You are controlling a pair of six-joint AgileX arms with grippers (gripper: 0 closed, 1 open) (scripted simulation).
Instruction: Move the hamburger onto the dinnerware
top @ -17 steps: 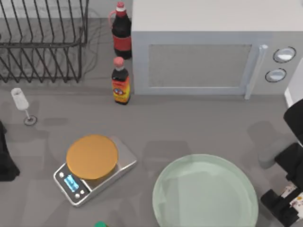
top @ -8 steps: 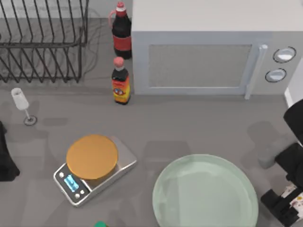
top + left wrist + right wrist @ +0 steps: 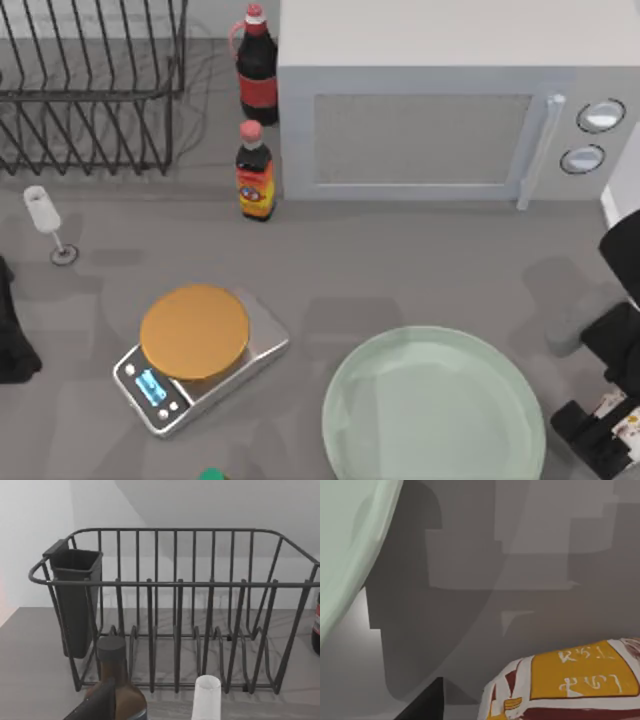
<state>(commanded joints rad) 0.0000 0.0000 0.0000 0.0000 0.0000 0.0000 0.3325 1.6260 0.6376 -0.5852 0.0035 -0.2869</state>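
Observation:
The hamburger (image 3: 628,424), a small lump in white paper with orange marks, lies at the table's front right corner, just right of the dinnerware (image 3: 433,405), a large pale mint-green plate. My right gripper (image 3: 612,428) is down over the hamburger and open, with the lump between its dark fingers. In the right wrist view the hamburger (image 3: 570,680) sits close. A gap of grey table separates it from one finger (image 3: 425,705), and the plate's rim (image 3: 350,540) curves past farther off. My left arm (image 3: 10,335) is parked at the table's left edge.
A silver scale with an orange disc (image 3: 195,332) stands left of the plate. Two sauce bottles (image 3: 254,172) and a microwave (image 3: 450,100) line the back. A wire dish rack (image 3: 90,90) fills the back left, with a small wine glass (image 3: 45,215) in front of it.
The right gripper has shifted very slightly at the hamburger. Nothing else has moved.

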